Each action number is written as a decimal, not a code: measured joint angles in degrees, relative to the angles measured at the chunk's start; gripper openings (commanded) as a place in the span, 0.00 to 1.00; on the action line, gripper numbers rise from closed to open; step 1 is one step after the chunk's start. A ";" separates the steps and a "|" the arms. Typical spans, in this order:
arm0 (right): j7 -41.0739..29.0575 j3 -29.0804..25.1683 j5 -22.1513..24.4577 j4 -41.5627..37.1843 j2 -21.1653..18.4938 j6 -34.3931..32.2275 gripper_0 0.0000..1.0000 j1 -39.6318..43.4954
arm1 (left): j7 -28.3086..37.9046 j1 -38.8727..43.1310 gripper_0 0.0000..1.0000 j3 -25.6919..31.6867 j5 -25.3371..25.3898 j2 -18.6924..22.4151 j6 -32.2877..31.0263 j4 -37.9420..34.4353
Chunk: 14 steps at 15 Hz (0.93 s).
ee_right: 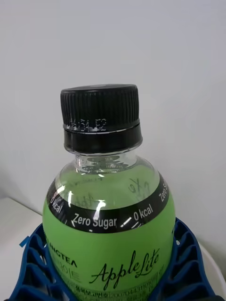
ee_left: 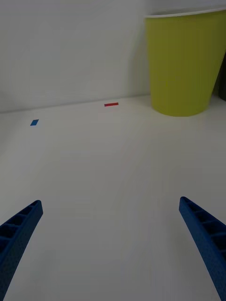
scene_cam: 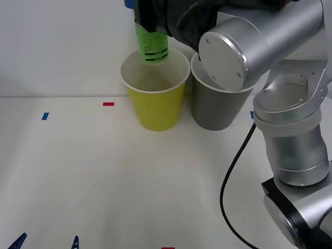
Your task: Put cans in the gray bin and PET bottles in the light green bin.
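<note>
The right gripper (scene_cam: pixel 145 23) is clamped on the small green-wrapped PET bottle with black screw cap (ee_right: pixel 106 221), which hangs roughly upright, its lower end directly above the open mouth of the round yellow-green bin with white rim (scene_cam: pixel 155 106). The dark gray tapered bin (scene_cam: pixel 215 111) stands just beside that, off the drop line. The left gripper (ee_left: pixel 110 244) waits low over the white table (scene_cam: pixel 104 181), fingers spread, well short of both bins.

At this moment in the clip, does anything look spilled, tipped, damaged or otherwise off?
Nothing stands out. The right hand holds the capped green bottle above the light green bin; the gray bin stands upright beside it. The left hand hangs open over the white table.
</note>
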 measured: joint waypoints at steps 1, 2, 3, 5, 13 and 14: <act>0.21 0.00 -0.03 1.85 -0.01 -2.38 0.05 -0.55 | 0.00 0.00 1.00 0.00 0.00 0.00 0.00 0.00; 0.45 0.02 -0.04 3.54 0.01 -4.81 0.05 -0.81 | 0.00 0.00 1.00 0.00 0.00 0.00 0.00 0.00; 0.76 0.14 -0.04 5.32 0.02 -7.67 0.05 -0.93 | 0.00 0.00 1.00 0.00 0.00 0.00 0.00 0.00; 1.30 0.56 -0.04 9.50 0.08 -13.78 0.05 -1.09 | 0.00 0.00 1.00 0.00 0.00 0.00 0.00 0.00; 2.77 1.97 -3.06 22.43 -1.18 -29.21 0.02 -1.92 | 0.00 0.00 1.00 0.00 0.00 0.00 0.00 0.00; 2.99 2.00 -3.40 22.88 -1.57 -29.48 0.01 -2.11 | 0.00 0.00 1.00 0.00 0.00 0.00 0.00 0.00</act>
